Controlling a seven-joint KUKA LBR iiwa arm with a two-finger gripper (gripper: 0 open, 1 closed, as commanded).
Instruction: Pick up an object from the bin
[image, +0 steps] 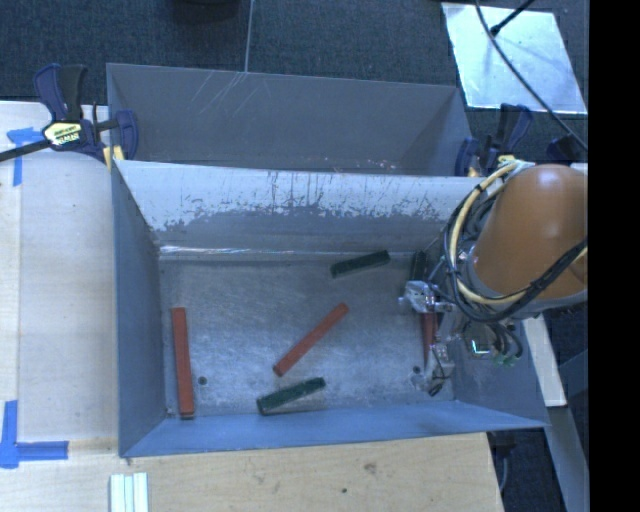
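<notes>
My gripper (436, 371) is down at the right side of the bin, close to the right wall. A thin red stick (428, 334) stands lengthwise right against it, partly hidden by the gripper's metal parts. Whether the stick is gripped or only lies beside the gripper I cannot tell. The nearest other things are a dark green stick (360, 264) toward the back wall and a red stick (312, 338) lying slantwise in the middle of the floor.
A green stick (291, 395) lies near the front wall. A long red stick (181, 362) lies along the left wall. The arm with its orange cover and cables hangs over the bin's right rim.
</notes>
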